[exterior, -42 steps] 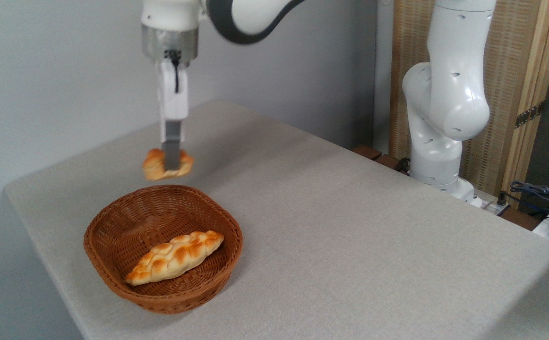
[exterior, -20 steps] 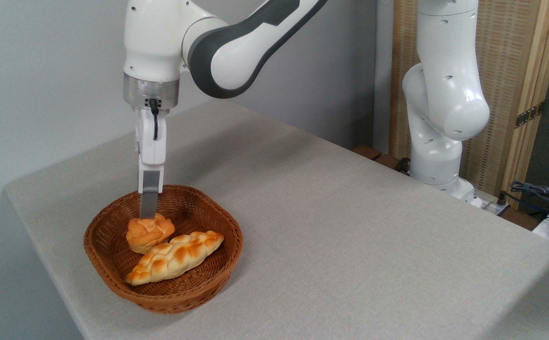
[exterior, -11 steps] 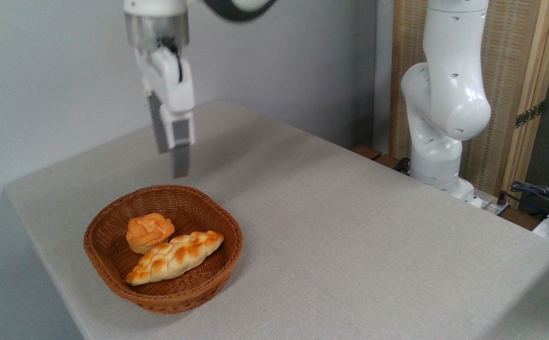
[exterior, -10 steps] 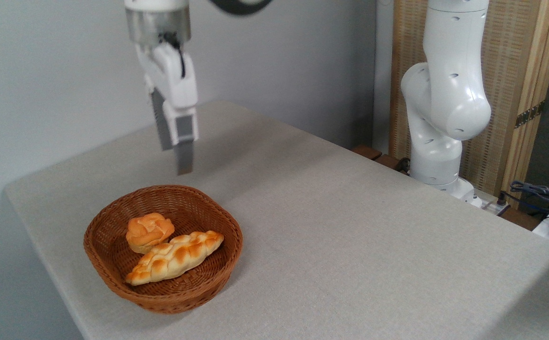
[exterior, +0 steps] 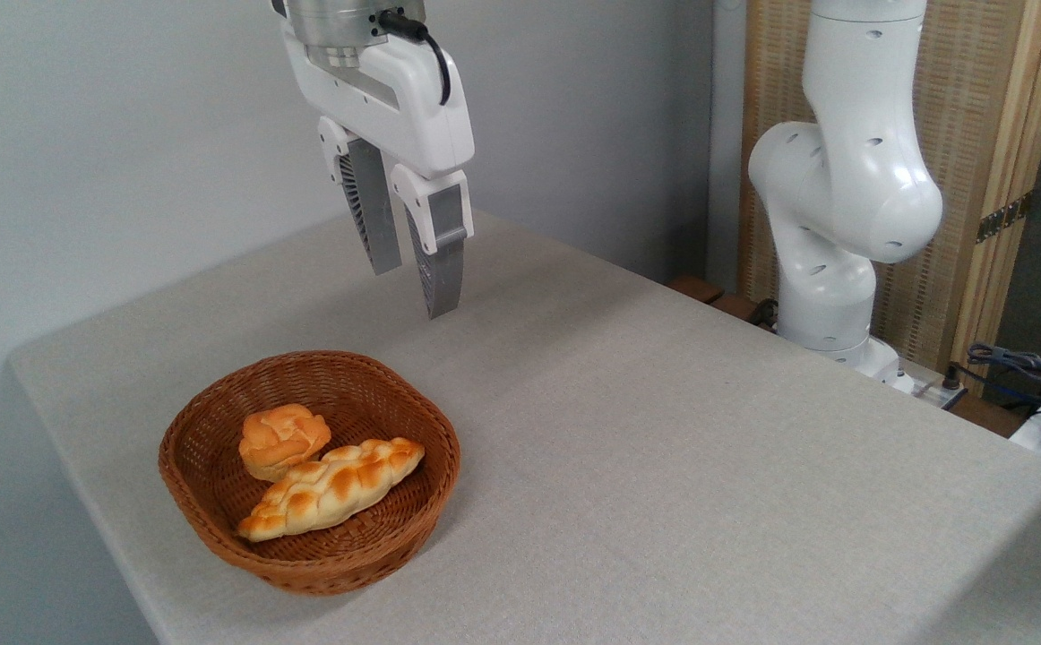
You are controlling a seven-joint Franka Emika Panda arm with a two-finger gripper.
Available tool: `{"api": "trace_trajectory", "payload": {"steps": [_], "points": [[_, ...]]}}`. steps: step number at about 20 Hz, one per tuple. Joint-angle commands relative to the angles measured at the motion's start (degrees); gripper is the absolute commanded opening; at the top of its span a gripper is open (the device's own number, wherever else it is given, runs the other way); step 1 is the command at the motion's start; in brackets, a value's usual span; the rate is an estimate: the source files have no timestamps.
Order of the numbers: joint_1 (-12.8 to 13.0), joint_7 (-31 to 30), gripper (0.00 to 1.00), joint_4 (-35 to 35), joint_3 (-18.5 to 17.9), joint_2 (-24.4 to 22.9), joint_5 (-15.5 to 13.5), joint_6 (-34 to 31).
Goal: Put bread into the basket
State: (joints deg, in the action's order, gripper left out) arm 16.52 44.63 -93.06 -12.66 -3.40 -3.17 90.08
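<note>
Parted and empty, the jaws of the gripper [exterior: 413, 291] hang in the air above the table [exterior: 664, 448], the two grey fingers [exterior: 441, 269] pointing down with a clear gap between them. It sits over the far part of the tabletop, up and to the right of the basket [exterior: 216, 528] and well clear of its rim. That basket — oval, brown woven wicker, shallow with a thick rim — stands near the table's near-left corner, close to the left edge. Inside it rests the bread [exterior: 282, 438], a small round knobbly bun with an orange-golden crust, lying toward the back left of the basket's floor. Just in front of the bun, and touching or nearly touching it, lies a long braided loaf [exterior: 332, 488], golden with paler patches, set on a slant from the basket's near-left side up toward its right rim. Beyond the table's far right edge rises the white base of the robot arm [exterior: 834, 224] — behind it a slatted wooden screen [exterior: 977, 134], and cables [exterior: 1022, 367] at the right.
</note>
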Motion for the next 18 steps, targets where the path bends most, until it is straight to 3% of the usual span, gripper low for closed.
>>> {"api": "trace_trajectory", "payload": {"steps": [1, 5, 18], "points": [[-5.3, -0.7, 1.0, 1.2, 5.8, 0.1, 0.4, -2.5], [-8.7, -0.6, 1.0, 1.2, 8.8, 0.5, 0.5, -3.0], [-12.5, -2.2, 1.0, 3.5, 13.0, 2.2, 2.2, -4.6]]}}
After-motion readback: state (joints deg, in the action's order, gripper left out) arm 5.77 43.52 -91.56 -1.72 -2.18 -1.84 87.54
